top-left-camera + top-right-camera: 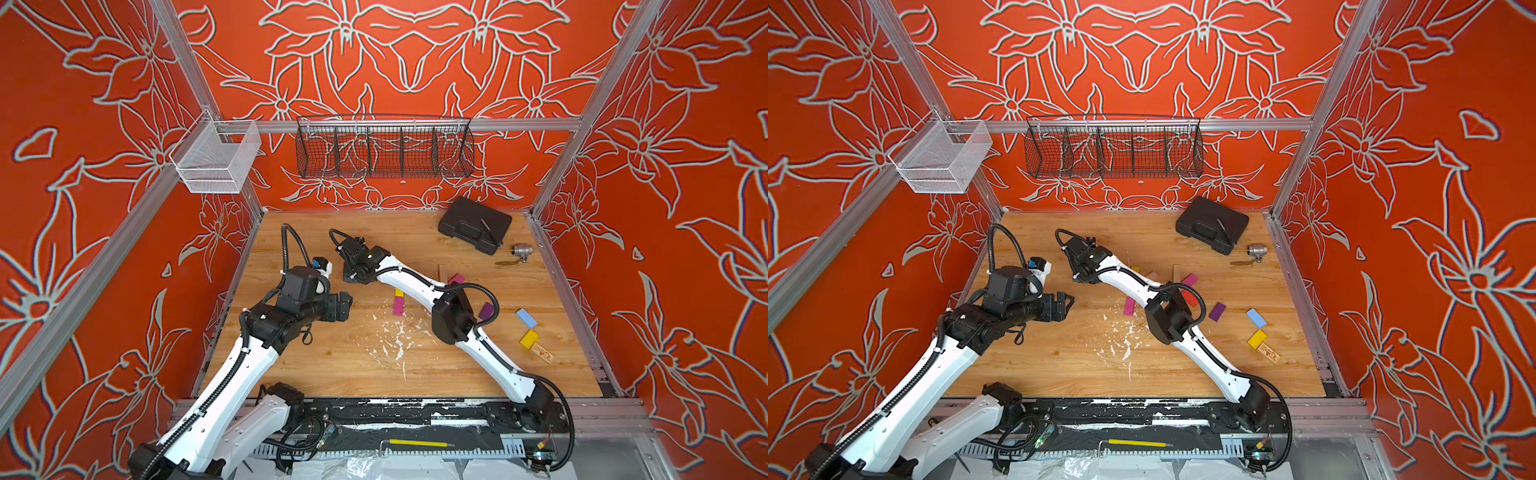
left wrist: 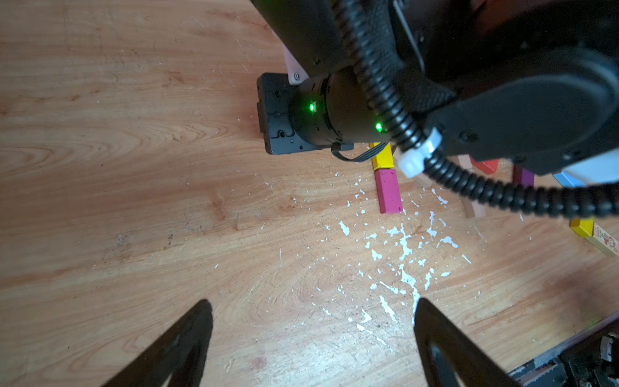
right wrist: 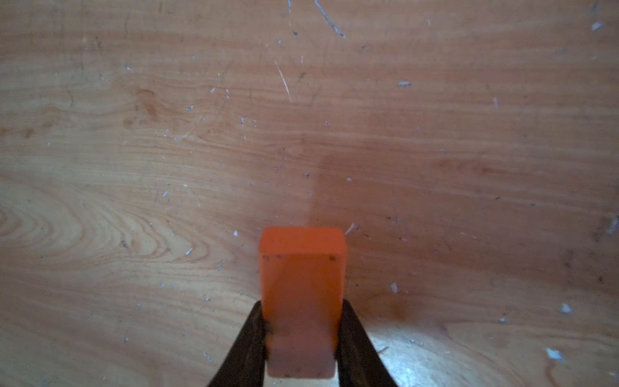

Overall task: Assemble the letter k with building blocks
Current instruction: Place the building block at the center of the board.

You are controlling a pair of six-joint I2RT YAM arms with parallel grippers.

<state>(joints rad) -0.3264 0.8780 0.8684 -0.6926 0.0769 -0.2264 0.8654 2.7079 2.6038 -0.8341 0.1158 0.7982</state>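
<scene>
No. 1, orange block (image 3: 301, 274): clamped by its long sides between the jaws of the right gripper (image 3: 303, 326). Its long axis is in line with the fingers and its free end juts past the tips, above bare table (image 3: 134, 167).
No. 2, left gripper (image 2: 313, 303): jaws spread wide, nothing between them.
No. 3, magenta block (image 1: 398, 306): flat, centre of frame, long axis running up-down. A yellow block (image 1: 399, 292) abuts its upper end, in line.
No. 4, purple block (image 1: 486, 311): right of centre, just beside the right arm (image 1: 453, 320).
No. 5, light blue block (image 1: 526, 318): further right, long axis running upper left to lower right.
No. 6, second yellow block (image 1: 529, 338) and printed block (image 1: 542, 353): lower right, touching.
</scene>
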